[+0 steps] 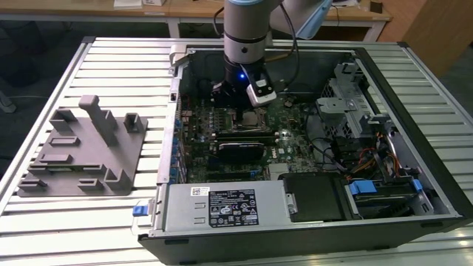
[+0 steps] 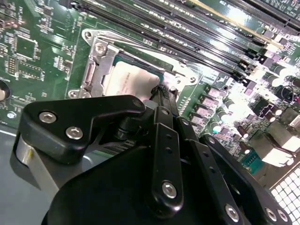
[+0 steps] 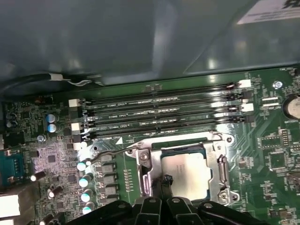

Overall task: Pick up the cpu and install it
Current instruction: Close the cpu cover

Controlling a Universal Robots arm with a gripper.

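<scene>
The cpu [image 3: 185,172] lies flat in the socket frame [image 3: 221,169] on the motherboard [image 3: 267,154], with its pale metal top facing up. It is square and has no long axis. Its edges run parallel to the frame and to the memory slots [image 3: 159,112] beside it.

The fingers [image 2: 165,126] are drawn together at the tips and hold nothing between them. The tips stand at one edge of the cpu; whether they touch it or sit just above it cannot be told.

In the exterior view, the arm [image 1: 247,33] reaches down into the open computer case [image 1: 296,241] on the slatted tabletop [image 1: 111,66]. A grey fixture [image 1: 81,160] lies at the exterior view's left, well apart from the case.
</scene>
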